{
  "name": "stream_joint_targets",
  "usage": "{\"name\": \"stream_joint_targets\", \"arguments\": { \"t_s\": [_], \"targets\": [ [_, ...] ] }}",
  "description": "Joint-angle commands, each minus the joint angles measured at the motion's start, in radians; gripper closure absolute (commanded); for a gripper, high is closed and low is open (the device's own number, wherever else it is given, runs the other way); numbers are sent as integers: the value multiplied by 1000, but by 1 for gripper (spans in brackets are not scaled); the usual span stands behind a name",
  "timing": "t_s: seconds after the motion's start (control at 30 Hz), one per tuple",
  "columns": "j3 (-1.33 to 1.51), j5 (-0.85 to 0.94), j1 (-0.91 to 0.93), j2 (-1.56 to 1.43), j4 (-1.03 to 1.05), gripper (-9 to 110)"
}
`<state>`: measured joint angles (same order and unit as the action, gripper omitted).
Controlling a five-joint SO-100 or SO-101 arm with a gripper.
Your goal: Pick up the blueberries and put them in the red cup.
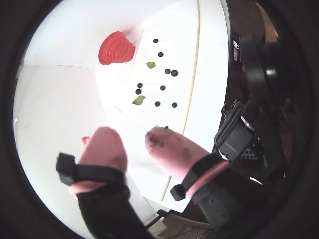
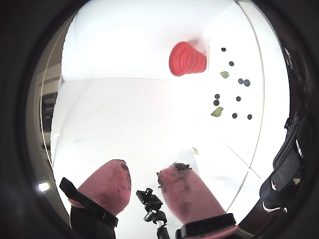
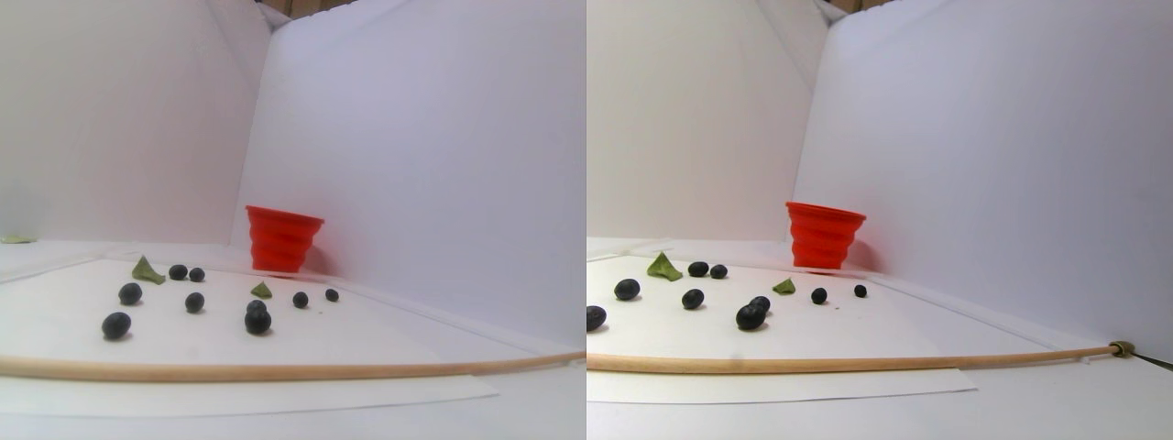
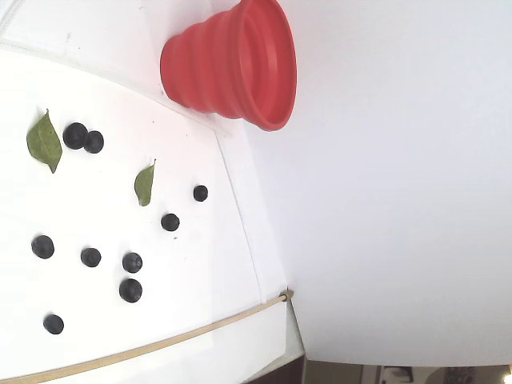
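Your claw (image 1: 130,144) hangs released and empty above the table (image 1: 60,109), well apart from the blueberries (image 1: 162,87) scattered beside the upright red cup (image 1: 115,48).

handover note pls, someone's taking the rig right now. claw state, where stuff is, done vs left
Claw: open, empty, pink fingertips apart, hanging above the white surface, well short of the fruit.
Red cup: upright at the sheet's far corner; its inside is only partly visible, so contents unknown.
Blueberries: nine loose on the white sheet, two touching beside the larger green leaf; smaller leaf lies mid-sheet.
Wooden stick lies along the sheet's near edge.
Done: nothing visibly.
Left: seemingly every berry.
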<state>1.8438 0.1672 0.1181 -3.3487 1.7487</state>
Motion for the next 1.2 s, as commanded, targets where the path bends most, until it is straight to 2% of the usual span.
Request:
{"name": "stream_joint_targets", "arguments": {
  "t_s": [0.0, 1.17],
  "targets": [
    [-3, 8, -14, 5, -9, 90],
    [-5, 6, -5, 5, -8, 90]
  ]
}}
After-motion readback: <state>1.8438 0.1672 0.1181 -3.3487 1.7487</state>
